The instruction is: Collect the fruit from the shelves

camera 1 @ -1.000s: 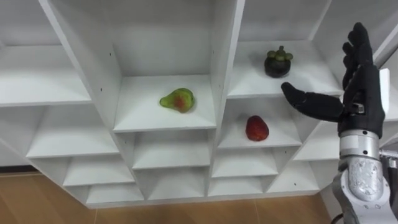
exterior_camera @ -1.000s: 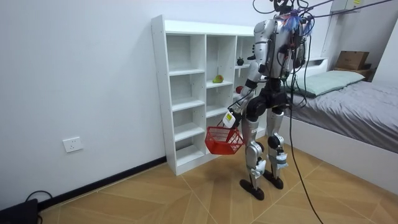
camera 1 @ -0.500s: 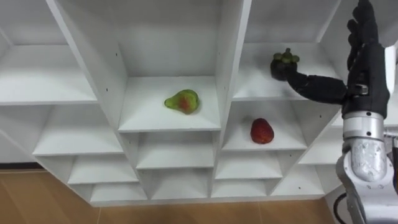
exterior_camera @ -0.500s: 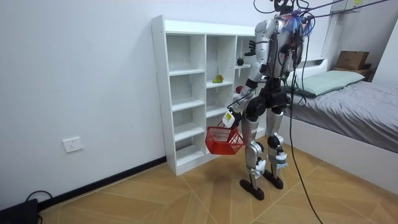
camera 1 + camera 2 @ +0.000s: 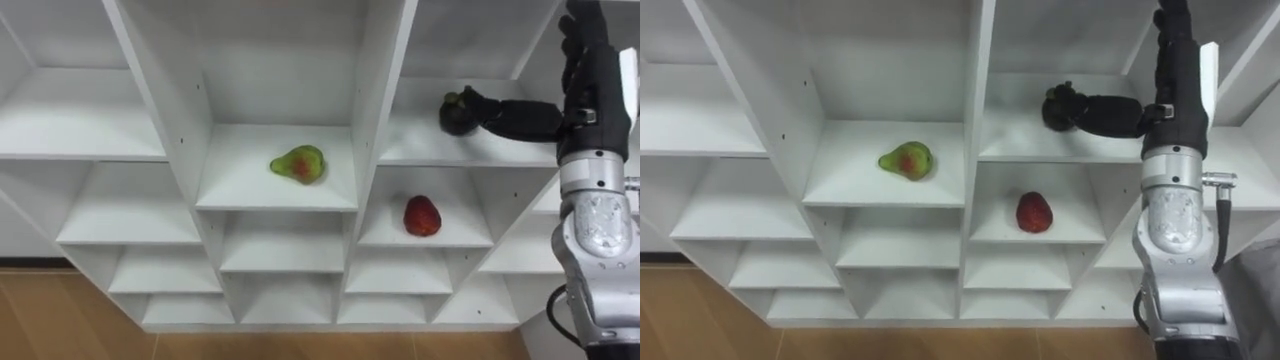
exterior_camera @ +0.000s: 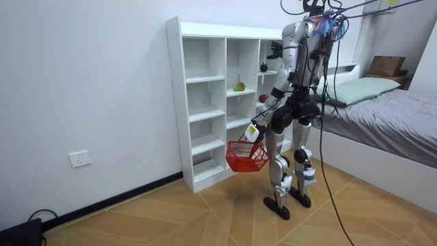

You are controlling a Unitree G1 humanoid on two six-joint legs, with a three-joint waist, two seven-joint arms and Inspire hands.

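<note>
Right hand (image 5: 590,80) is up at the closet (image 5: 378,100), right column, upper shelf. Palm upright, fingers (image 5: 580,30) straight and pointing up, released. The thumb sticks out sideways to the left and its tip touches the right side of the mangosteen (image 5: 458,112). It's contact only (no wrap or pinch that I can see). The mangosteen sits on the shelf board, stem cap on top, not lifted.

Other fruit:
- Red fruit (image 5: 421,216): same column, compartment directly below the mangosteen, resting on its board, well apart from the hand.
- Pear (image 5: 298,164): middle column, on a board that sits lower than the mangosteen's and higher than the red fruit's. It lies on its side, green with a red blush, narrow end to the left. Nothing touches it.

Room view: the robot stands upright on both feet on the wood floor (image 6: 205,219), close in front of the closet's right column, right arm raised to the shelf. The bed (image 6: 382,102) is behind it, on the room view's right. Left hand (image 6: 254,130) hangs low beside the thigh, fingers clenched on the handle of the basket (image 6: 247,156). The basket is red and open-mesh, hanging under the hand in front of the lower shelves, clear of the floor. I can't tell what's inside the basket from here. There is a wall socket (image 6: 79,158) low on the wall, off to the room view's left, well apart from everything.
</note>
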